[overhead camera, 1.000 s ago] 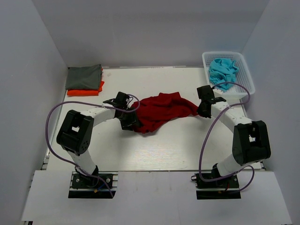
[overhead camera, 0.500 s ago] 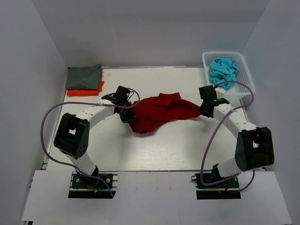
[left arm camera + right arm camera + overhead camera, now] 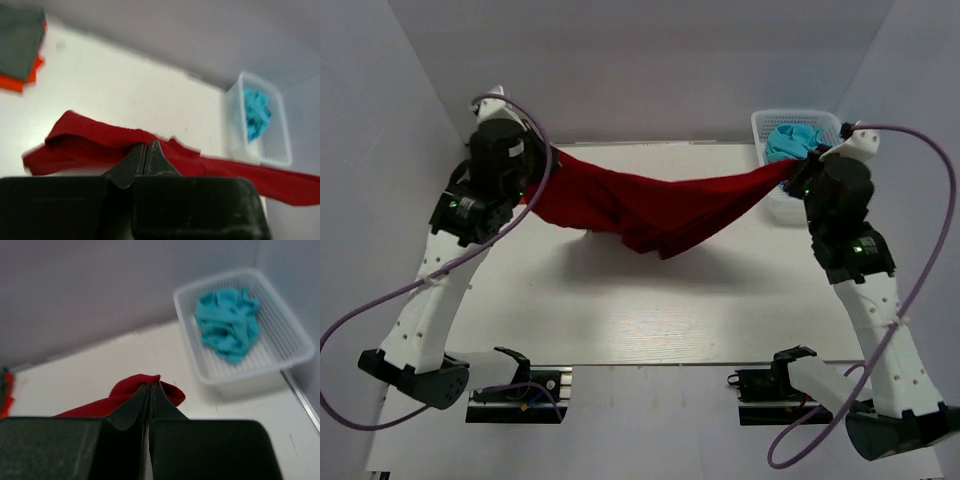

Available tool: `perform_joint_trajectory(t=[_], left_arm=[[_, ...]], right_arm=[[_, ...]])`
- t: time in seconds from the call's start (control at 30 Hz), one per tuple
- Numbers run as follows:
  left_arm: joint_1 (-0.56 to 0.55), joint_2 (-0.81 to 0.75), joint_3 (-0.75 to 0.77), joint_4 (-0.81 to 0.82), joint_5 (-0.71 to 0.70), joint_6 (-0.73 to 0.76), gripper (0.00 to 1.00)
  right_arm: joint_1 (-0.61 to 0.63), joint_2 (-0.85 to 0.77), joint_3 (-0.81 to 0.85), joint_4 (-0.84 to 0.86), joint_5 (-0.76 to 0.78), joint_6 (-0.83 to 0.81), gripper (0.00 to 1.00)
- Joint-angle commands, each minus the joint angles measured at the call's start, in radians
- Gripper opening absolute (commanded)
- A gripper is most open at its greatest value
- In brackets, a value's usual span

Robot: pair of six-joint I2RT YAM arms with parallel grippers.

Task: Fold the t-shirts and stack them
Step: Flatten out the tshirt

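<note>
Top view: dark red t-shirt (image 3: 660,215) hung stretched above table (image 3: 650,320) middle, sagging at centre. Left gripper (image 3: 533,187) clamped its left end, right gripper (image 3: 798,172) its right end, by basket (image 3: 843,128) in far right corner

Left wrist: jaws closed on red cloth; grey-green t-shirt (image 3: 17,40) lay on orange t-shirt (image 3: 20,84), far left corner

Right wrist: jaws pinched red fold; turquoise t-shirts (image 3: 227,327) sat in basket

The left arm (image 3: 425,300) and right arm (image 3: 882,325) consisted of white moulded links joined by black cylindrical joint housings (image 3: 498,158). A purple cable (image 3: 951,205) looped along each. The left gripper (image 3: 146,146) and right gripper (image 3: 150,385) had matte black, wedge-tipped fingers.
</note>
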Motion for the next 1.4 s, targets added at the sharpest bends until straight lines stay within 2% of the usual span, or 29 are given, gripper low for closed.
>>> perform_joint_trajectory(t=[0.0, 0.03, 0.23, 0.33, 0.47, 0.53, 0.67, 0.87, 1.07, 1.1, 1.17, 1.23, 1.27, 1.37], left_arm=[[-0.002, -0.021, 0.146, -0.011, -0.11, 0.118, 0.0], [-0.002, -0.021, 0.174, -0.001, -0.119, 0.129, 0.0], [-0.002, -0.145, 0.292, 0.121, -0.108, 0.263, 0.0], [0.021, -0.193, 0.35, 0.148, -0.04, 0.32, 0.0], [0.021, -0.204, 0.508, 0.18, 0.08, 0.376, 0.0], [0.021, -0.213, 0.588, 0.192, 0.173, 0.386, 0.0], [0.021, -0.213, 0.691, 0.238, 0.229, 0.406, 0.0], [0.021, -0.21, 0.668, 0.287, 0.274, 0.406, 0.0], [0.021, -0.116, 0.566, 0.255, 0.117, 0.429, 0.0], [0.009, -0.089, 0.493, 0.27, 0.069, 0.47, 0.0], [0.009, -0.052, 0.415, 0.283, 0.057, 0.531, 0.0], [0.022, 0.034, 0.34, 0.246, 0.034, 0.547, 0.0], [0.022, 0.06, 0.306, 0.246, 0.004, 0.547, 0.0], [0.022, 0.129, 0.091, 0.299, -0.073, 0.535, 0.0]], right_arm=[[-0.002, -0.029, 0.155, 0.045, -0.09, -0.137, 0.0], [0.002, -0.034, 0.221, 0.039, -0.108, -0.16, 0.0], [-0.003, -0.127, 0.368, 0.06, -0.18, -0.223, 0.0], [-0.003, -0.172, 0.421, 0.045, -0.251, -0.26, 0.0], [-0.002, -0.199, 0.583, -0.008, -0.387, -0.276, 0.0], [-0.003, -0.235, 0.6, -0.005, -0.47, -0.274, 0.0], [-0.005, -0.294, 0.619, 0.024, -0.503, -0.263, 0.0], [-0.005, -0.344, 0.573, 0.054, -0.463, -0.233, 0.0], [-0.002, -0.319, 0.421, 0.084, -0.331, -0.185, 0.0], [-0.002, -0.308, 0.342, 0.104, -0.291, -0.152, 0.0], [-0.001, -0.295, 0.25, 0.12, -0.222, -0.139, 0.0], [-0.001, -0.252, 0.122, 0.13, -0.171, -0.118, 0.0], [-0.002, -0.242, 0.085, 0.141, -0.098, -0.106, 0.0], [-0.003, -0.172, -0.102, 0.204, -0.049, -0.066, 0.0]])
